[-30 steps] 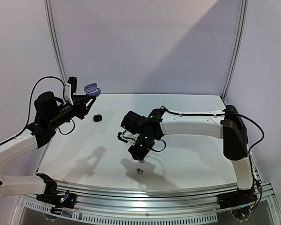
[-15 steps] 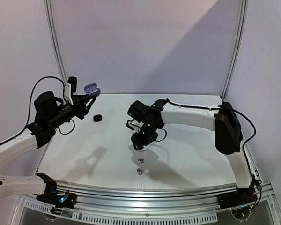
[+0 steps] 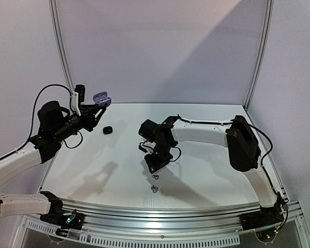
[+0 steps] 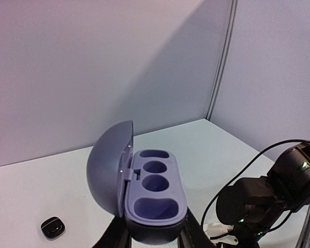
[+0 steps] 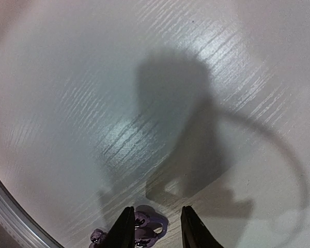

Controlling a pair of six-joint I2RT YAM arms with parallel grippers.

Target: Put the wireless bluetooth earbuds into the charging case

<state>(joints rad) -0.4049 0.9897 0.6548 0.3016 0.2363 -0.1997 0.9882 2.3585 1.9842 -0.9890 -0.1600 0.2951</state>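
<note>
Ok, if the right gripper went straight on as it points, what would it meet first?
Most likely the tiny shiny purplish earbud on the white table, framed between the fingers of the right gripper; depth unclear.

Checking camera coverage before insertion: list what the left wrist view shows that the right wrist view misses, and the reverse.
Only the left wrist: the open lavender charging case, wells empty, held by the left end effector; a small black case on the table; the right arm. Only the right wrist: one purple earbud between the fingers of the right end effector, a second earbud beside them. Both: the white table.
</note>
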